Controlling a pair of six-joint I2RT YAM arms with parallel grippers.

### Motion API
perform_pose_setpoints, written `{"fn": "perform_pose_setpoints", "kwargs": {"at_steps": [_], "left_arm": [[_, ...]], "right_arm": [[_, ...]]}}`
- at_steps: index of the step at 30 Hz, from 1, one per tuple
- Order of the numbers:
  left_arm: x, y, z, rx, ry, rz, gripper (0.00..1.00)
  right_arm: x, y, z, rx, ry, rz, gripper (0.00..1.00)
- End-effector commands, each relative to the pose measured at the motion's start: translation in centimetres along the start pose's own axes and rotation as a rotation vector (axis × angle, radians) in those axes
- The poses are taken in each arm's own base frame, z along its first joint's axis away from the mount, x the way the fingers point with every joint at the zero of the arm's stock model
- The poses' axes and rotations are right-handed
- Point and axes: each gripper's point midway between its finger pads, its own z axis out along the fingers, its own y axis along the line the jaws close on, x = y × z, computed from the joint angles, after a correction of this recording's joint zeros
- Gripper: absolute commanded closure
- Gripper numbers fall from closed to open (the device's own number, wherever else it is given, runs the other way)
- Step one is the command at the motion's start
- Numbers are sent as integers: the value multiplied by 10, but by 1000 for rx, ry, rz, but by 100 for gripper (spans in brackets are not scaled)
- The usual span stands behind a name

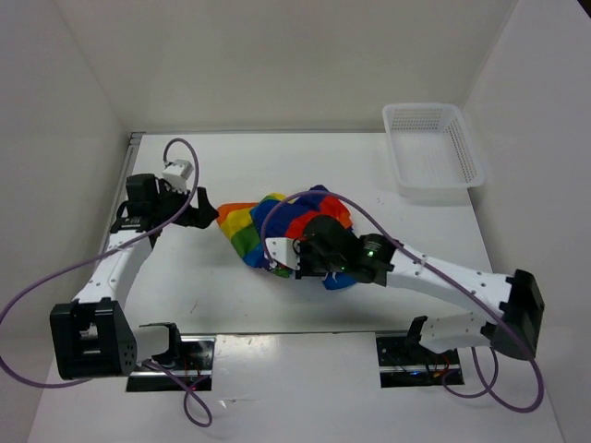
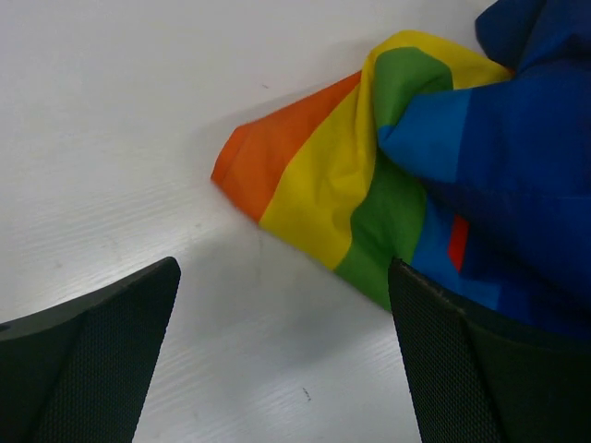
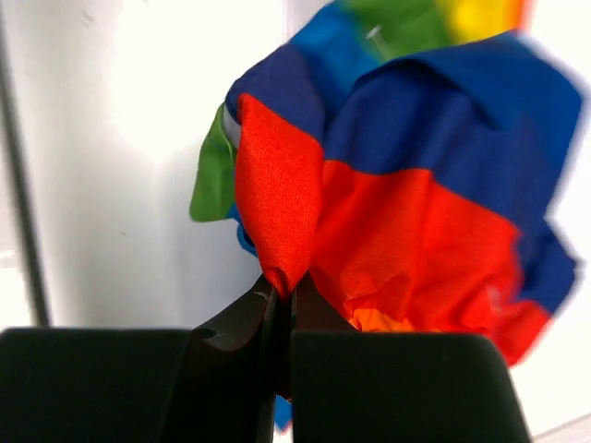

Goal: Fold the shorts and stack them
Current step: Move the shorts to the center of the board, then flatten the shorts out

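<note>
Right gripper [image 3: 280, 293] pinches the shorts [image 3: 406, 203]; crumpling hides their shape.

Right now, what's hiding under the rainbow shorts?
Only white table shows around the shorts. The right claw pinches a red fold. Anything beneath the bunched fabric is covered.

Place: a robot lab test cell.
Enclosure: plain white walls [image 1: 277, 65] close in the white worktop [image 1: 305, 175] on its left, far and right sides.
Rig: left arm [image 1: 115, 268] and right arm [image 1: 443, 277] bolted to black base plates [image 1: 199, 355] at the near edge.
Wiring: loose purple cables [image 1: 181, 141] loop off both arms.
Props: one white plastic mesh basket [image 1: 434, 189] in the far right corner.
</note>
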Motion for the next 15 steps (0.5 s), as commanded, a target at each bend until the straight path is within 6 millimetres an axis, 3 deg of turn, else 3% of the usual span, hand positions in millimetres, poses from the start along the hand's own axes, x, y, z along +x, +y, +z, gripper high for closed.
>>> {"fn": "perform_pose_setpoints", "kwargs": {"at_steps": [1,3,6,9,12,14,15], "left_arm": [[3,-20,14,89,15,25,0],[17,-28,27,105,68,29,0],[35,-41,39,81,156,56,0],[46,-28,45,-39,201,88,0],[51,4,54,-195,200,105,0],[41,15,67,-237,174,114,0],[46,16,69,-236,229,103,0]], "right_arm": [[7,23,-19,-79,-19,12,100],[23,28,-17,-72,25,44,100],[28,19,-16,-27,25,77,100],[44,5,-17,19,64,115,100],[56,-17,-18,58,85,167,100],[60,-26,-18,68,89,193,100],[63,-31,-18,72,91,209,100]]}}
